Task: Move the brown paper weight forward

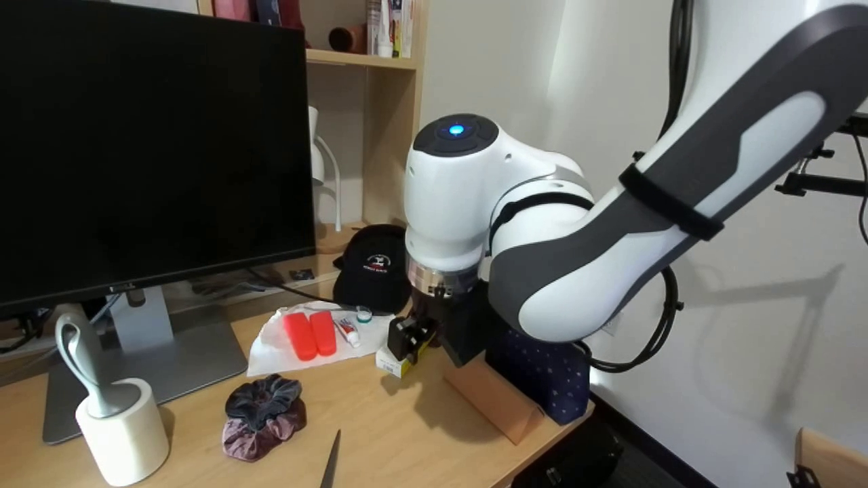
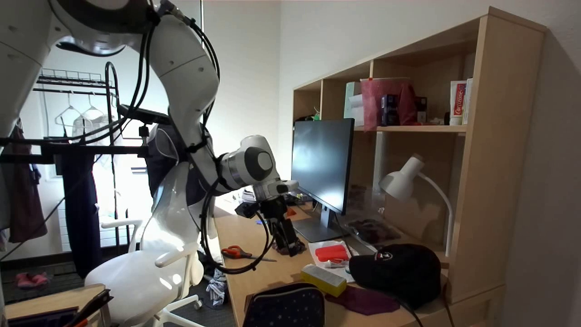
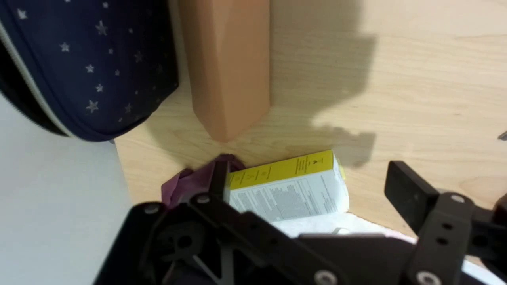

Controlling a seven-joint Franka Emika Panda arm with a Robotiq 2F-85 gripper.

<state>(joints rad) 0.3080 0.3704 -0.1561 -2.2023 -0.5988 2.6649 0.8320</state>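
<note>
The brown paper weight (image 3: 241,71), a tan block with a ridged, wedge-like shape, lies on the desk beside the navy starred pouch (image 3: 95,63). In an exterior view the brown paper weight (image 1: 491,400) sits near the desk's edge, its far end behind the arm. My gripper (image 3: 315,184) is open, its fingers wide apart with nothing gripped. Below the gap between them a yellow and white box (image 3: 285,186) rests on the desk, its left end covered by one finger. The gripper stands above the desk, off the near end of the brown block and apart from it.
A black cap (image 1: 373,271) and a white sheet (image 1: 271,346) with red items (image 1: 310,333) lie behind the gripper. Scrunchies (image 1: 263,417), scissors (image 2: 236,253) and a white holder (image 1: 125,434) are on the desk. A large monitor (image 1: 149,149) stands at the back. Purple cloth (image 2: 363,299) lies beside the box.
</note>
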